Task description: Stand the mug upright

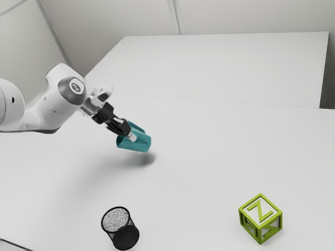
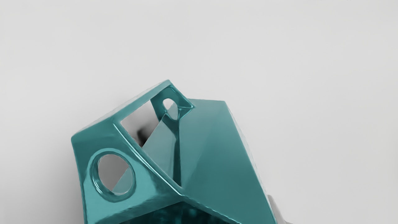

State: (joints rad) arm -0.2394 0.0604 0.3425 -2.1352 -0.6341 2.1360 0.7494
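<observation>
One teal mug (image 1: 142,145) hangs tilted above the bench (image 1: 209,157), clamped in my gripper (image 1: 131,136), and I judge it light, rigid and, being glossy, liable to slip, its flat body walls offering firmer purchase than the pierced handle (image 2: 143,168).

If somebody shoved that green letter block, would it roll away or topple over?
The green block probably wouldn't roll, since its faces are flat. It looks about as wide as it is tall, so a low shove would likely slide it rather than tip it. Its thick, frame-like edges look stiff, so I'd expect it to keep its shape.
</observation>
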